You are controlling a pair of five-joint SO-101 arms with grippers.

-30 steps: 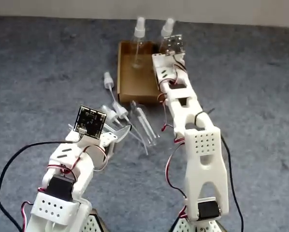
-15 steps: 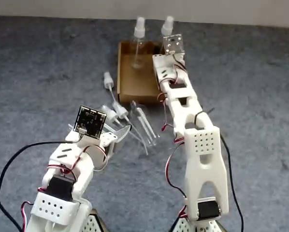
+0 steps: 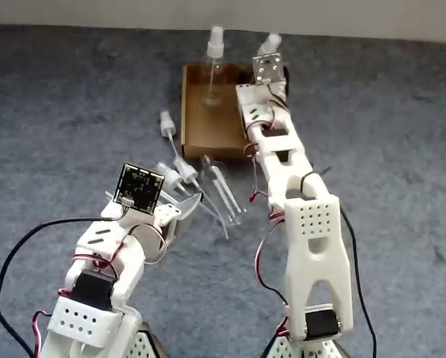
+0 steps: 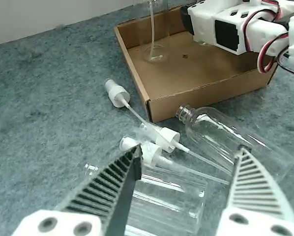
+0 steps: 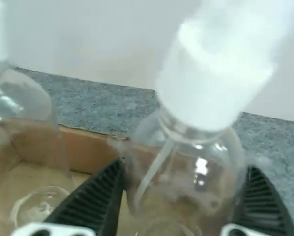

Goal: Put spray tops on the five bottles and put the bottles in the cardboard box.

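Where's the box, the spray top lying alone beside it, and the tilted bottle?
Brown cardboard box [image 4: 206, 98]: left wrist view, near wall.
Loose white plastic spray top [image 4: 116, 93]: left wrist view, its head.
Tilted clear plastic bottle [image 5: 196, 172]: right wrist view, its body.

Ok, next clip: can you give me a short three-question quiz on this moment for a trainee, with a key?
1. True or false: the left tool is open, close to the loose spray tops on the carpet.
2. The capped bottle at the right tool is: A) lying flat, B) tilted, C) upside down.
3. Fill in: the other capped bottle stands upright inside the ____.

Key: 1 true; 2 B; 3 cardboard box.
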